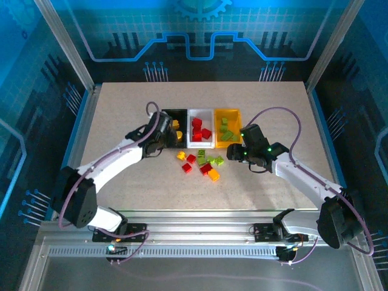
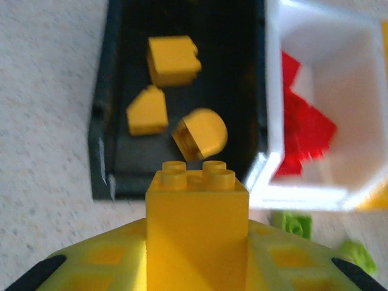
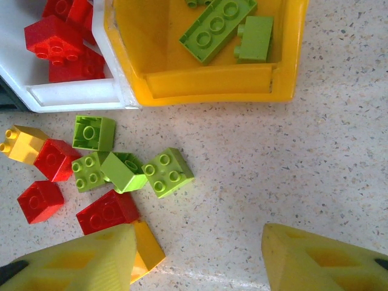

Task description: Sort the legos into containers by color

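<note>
**Containers.** Three bins stand in a row across the middle of the table (image 1: 121, 182), side by side. The black bin (image 1: 179, 114) is nearest the left edge, the white bin (image 1: 200, 113) is in the centre, and the yellow bin (image 1: 230, 112) is nearest the right edge.

**Contents.**
- The black bin holds three yellow pieces (image 2: 173, 59), lying apart on its floor.
- The white bin holds red bricks (image 3: 56, 39), piled together.
- The yellow bin holds lime green bricks (image 3: 217, 27). Two are seen clearly from the right wrist, touching each other.

**Unsorted.** A cluster of loose bricks (image 1: 202, 163) lies on the table just on the near side of the bins, below the white one. It is a mix of red, lime green and yellow-orange. Several touch or overlap, and one green brick (image 3: 168, 172) sits at the cluster's right fringe.

**Left gripper** (image 1: 162, 138). Its fingers are clamped on a yellow brick (image 2: 197, 212), which is held studs-forward between the pads. The brick is over the near wall of the black bin. It is held well above the bin.

**Right gripper** (image 3: 194, 254). It is positioned over the table on the near side of the yellow bin, to the right of the cluster. Its fingers (image 3: 79, 260) stand apart with bare table between them. One finger overlaps a yellow-orange brick (image 3: 145, 248) in view, and whether they touch cannot be told.
</note>
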